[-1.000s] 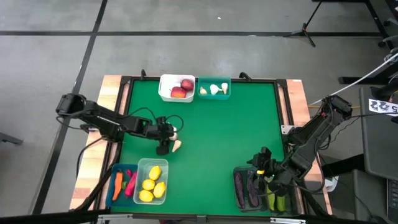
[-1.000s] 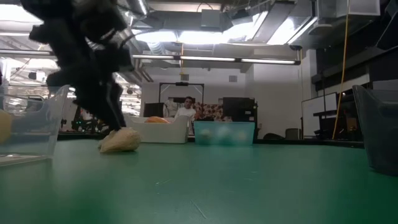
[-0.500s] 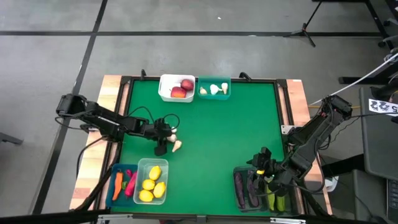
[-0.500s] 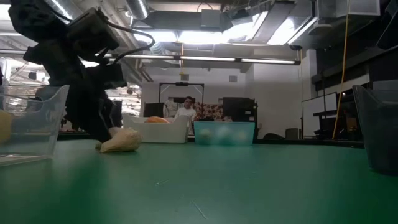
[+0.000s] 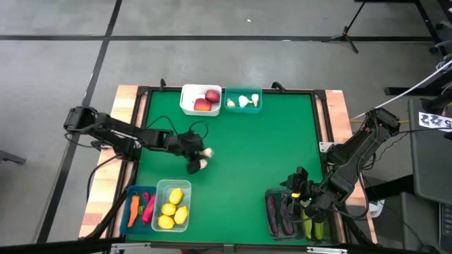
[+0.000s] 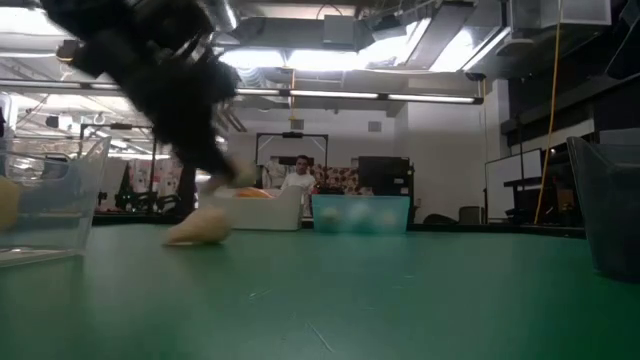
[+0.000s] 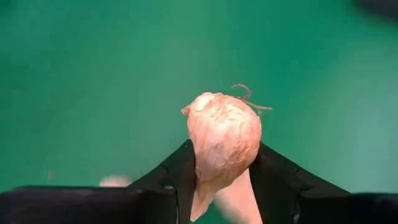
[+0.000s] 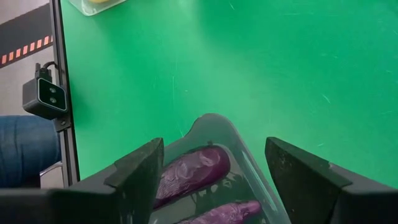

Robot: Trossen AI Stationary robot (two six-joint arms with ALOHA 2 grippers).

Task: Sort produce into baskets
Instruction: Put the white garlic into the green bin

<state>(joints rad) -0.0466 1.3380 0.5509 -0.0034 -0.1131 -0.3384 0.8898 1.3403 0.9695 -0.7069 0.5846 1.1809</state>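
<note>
My left gripper (image 5: 200, 154) is shut on a pale garlic bulb (image 7: 224, 130) over the left middle of the green table (image 5: 268, 141). Two other garlic bulbs lie on the table just below and near it, and one also shows in the low view (image 6: 200, 228). My right gripper (image 8: 214, 146) is open and empty above a smoky bin of purple eggplants (image 8: 199, 167) at the near right (image 5: 281, 212). My left gripper pinches the garlic's narrow end (image 7: 214, 177) between its two fingers, one on each side. The bulb's round end (image 7: 225, 115) sticks out past the fingertips. The bulb is lifted clear of the table.
A white bin with apples (image 5: 201, 99) and a teal bin with garlic (image 5: 244, 102) stand at the far edge. A blue bin with carrots and chillies (image 5: 136, 208) and a clear bin with lemons (image 5: 173, 206) stand near left. A second smoky bin (image 5: 319, 227) holds cucumbers.
My left gripper has risen from the table and gone a little toward the table's right edge, carrying one garlic bulb. Two other garlic bulbs have stayed on the table.
</note>
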